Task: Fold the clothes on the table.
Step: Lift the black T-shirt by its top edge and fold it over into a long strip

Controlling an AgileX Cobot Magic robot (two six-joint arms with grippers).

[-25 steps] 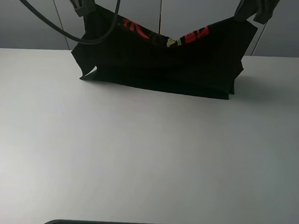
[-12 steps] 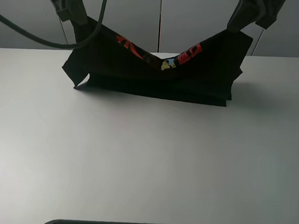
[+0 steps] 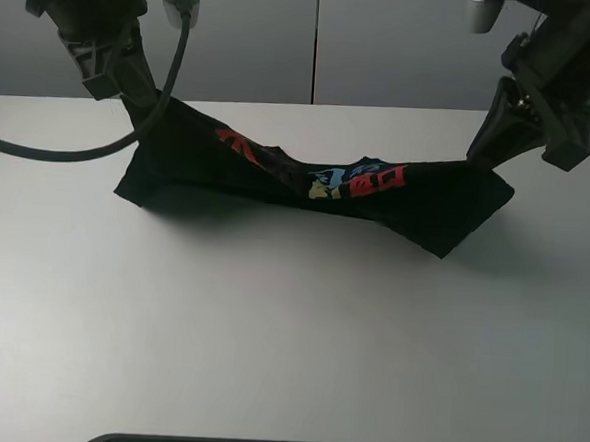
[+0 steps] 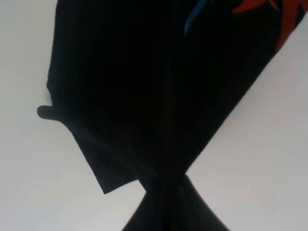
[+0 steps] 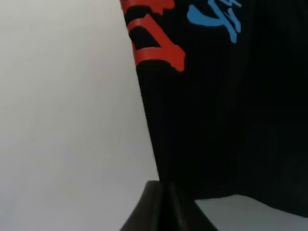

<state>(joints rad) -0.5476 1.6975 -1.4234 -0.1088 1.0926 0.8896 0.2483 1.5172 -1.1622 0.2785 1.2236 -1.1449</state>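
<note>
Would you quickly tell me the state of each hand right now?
Left hand: shut on the black printed T-shirt.
Right hand: shut on the same T-shirt.

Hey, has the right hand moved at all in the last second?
Yes. In the high view the right hand was above the table's far edge; now it is below that edge, over the tabletop, gripping the T-shirt.

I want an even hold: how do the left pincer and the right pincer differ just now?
The left pincer sits higher in the exterior view than the right pincer. A black cable hangs past the left pincer; none shows by the right pincer. Both are shut on the T-shirt, which sags onto the table between them.
</note>
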